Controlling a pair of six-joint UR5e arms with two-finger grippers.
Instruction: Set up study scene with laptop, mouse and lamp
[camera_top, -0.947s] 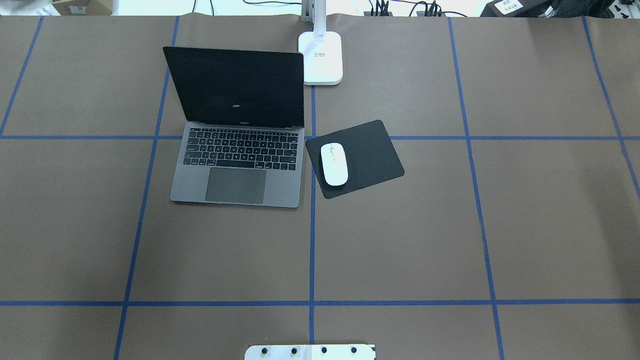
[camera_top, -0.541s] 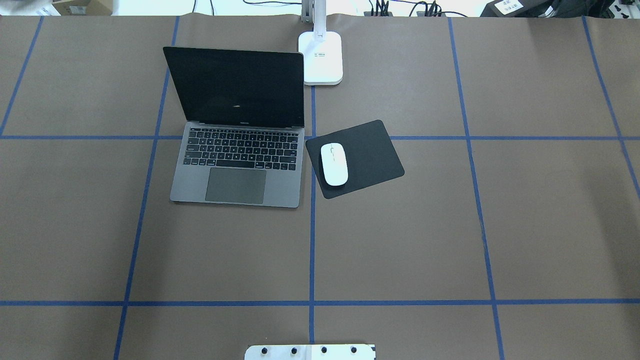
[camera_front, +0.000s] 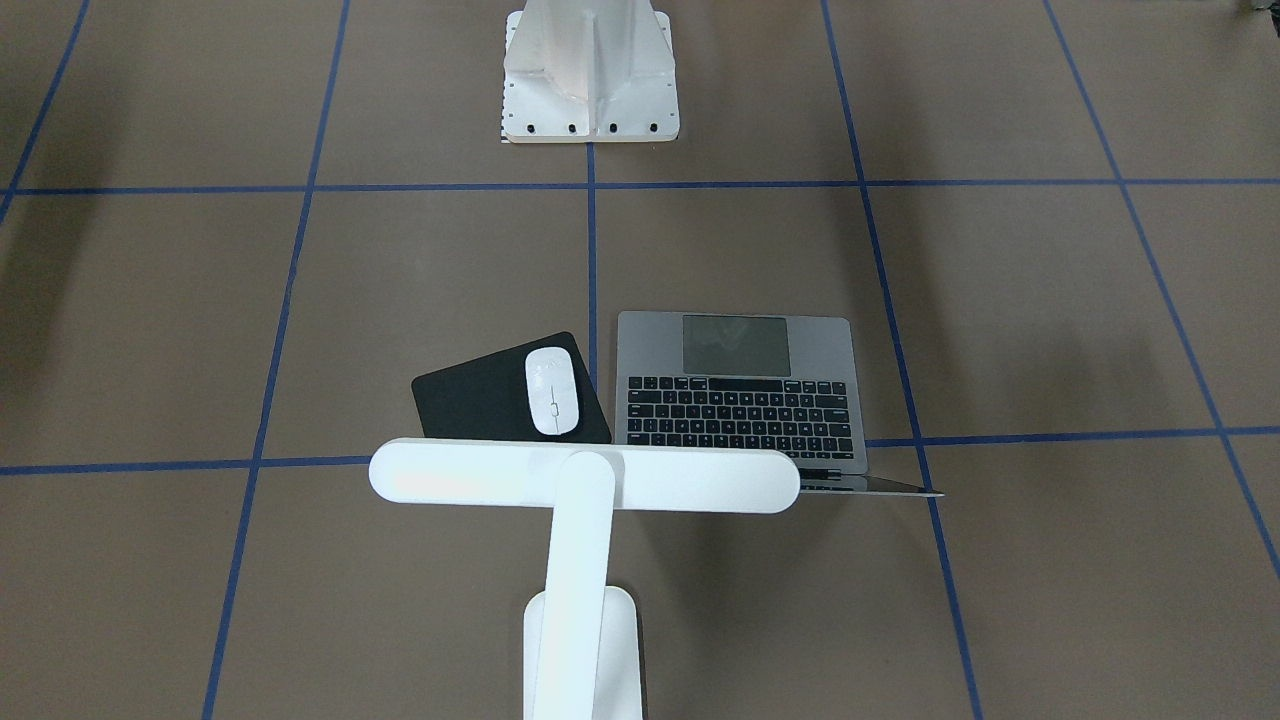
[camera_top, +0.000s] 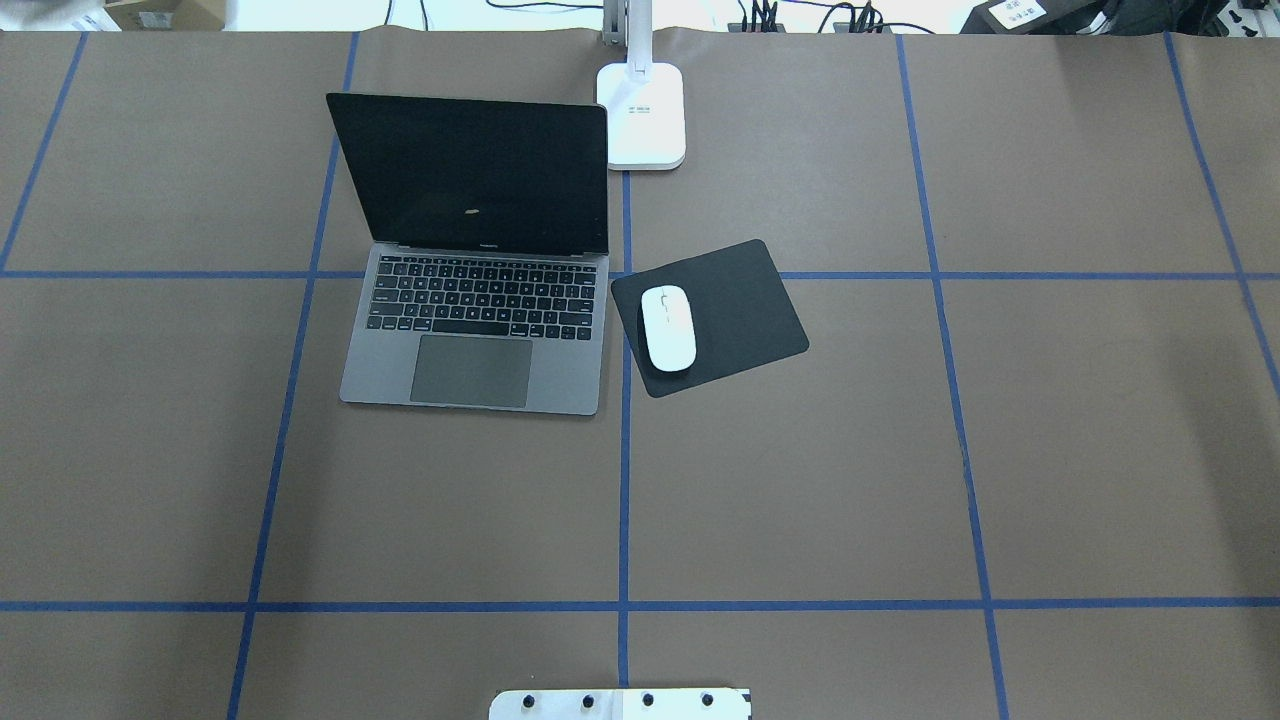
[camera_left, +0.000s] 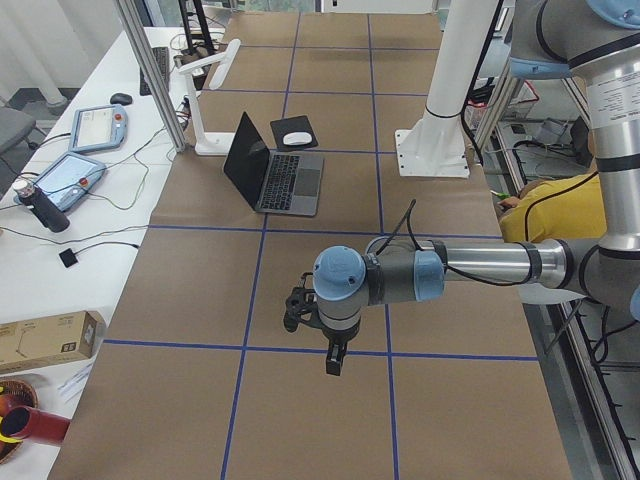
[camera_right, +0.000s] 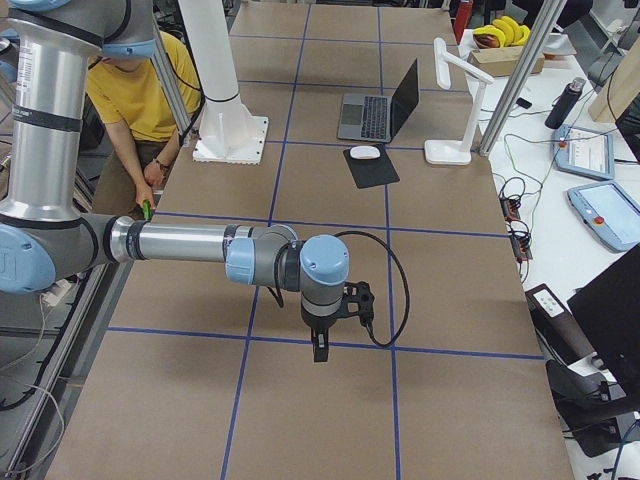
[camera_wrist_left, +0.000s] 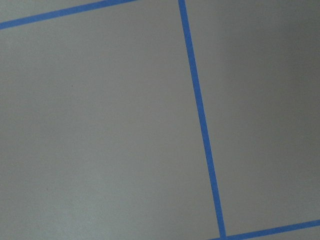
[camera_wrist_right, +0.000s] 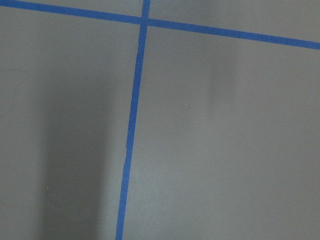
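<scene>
- Exterior front-facing: the brown paper-covered table (camera_front: 300, 300) carries an open laptop (camera_front: 740, 385), keyboard and trackpad showing. Just beside it lies a black mouse pad (camera_front: 470, 400), skewed to the tape grid, with the white mouse (camera_front: 551, 391) resting on the pad's end nearest the laptop. The lamp (camera_front: 585, 478) stands at the table edge farthest from the robot, its bar head stretched level over the pad's edge and the laptop's hinge. The white pedestal (camera_front: 590, 70) sits at the robot's edge. No gripper shows here.
- Overhead exterior: the laptop sits left of the table's centre line towards the far edge, its dark screen upright. The pad touches that line just right of the laptop, and the mouse lies lengthwise on the pad's left part. The lamp's base stands at the far edge, right on the centre line.
- Exterior left: the left gripper (camera_left: 334, 362) hangs pointing down over bare table near the left end, well apart from the laptop. I cannot tell how wide it stands. A person (camera_left: 560, 215) in yellow sits beyond the robot's edge.
- Exterior right: the right gripper (camera_right: 318, 348) hangs over bare table near the right end. Its spread cannot be told either.
- Left wrist-mounted: only brown paper and blue tape lines (camera_wrist_left: 202, 120).
- Right wrist-mounted: paper, crossing tape lines and soft shadows.
</scene>
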